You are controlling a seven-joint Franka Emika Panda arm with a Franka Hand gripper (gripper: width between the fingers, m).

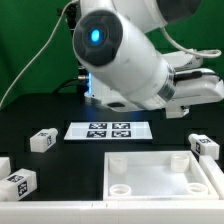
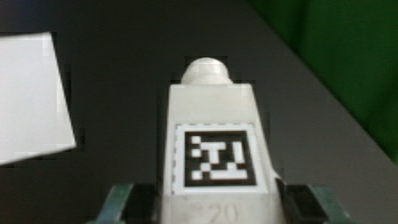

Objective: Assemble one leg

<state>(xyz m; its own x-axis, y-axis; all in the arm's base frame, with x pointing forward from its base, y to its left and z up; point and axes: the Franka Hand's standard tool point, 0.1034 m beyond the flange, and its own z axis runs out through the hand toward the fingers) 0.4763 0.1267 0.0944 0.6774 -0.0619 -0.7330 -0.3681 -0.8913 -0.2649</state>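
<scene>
The fingers point(image 2: 121, 206) press both sides of the leg point(image 2: 214, 130), holding it over the dark table point(image 2: 125, 50), its tag facing the wrist camera. The tray point(image 1: 160, 178) lies on the table, with only its round sockets point(image 1: 120, 188) showing inside. Other legs point(image 1: 42, 140) lie loose outside it, near the marker board point(image 1: 110, 130).

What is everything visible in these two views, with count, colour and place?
leg: three in the exterior view, white, two at its left, one at its right; the wrist view shows one gripped, a fourth
white piece: one, cut off at the exterior view's left edge
tray: one, white, nearest the camera
marker board: one, white, table centre
table: one, black
arm: one, white, above the marker board
gripper: one, shut on the leg
</scene>
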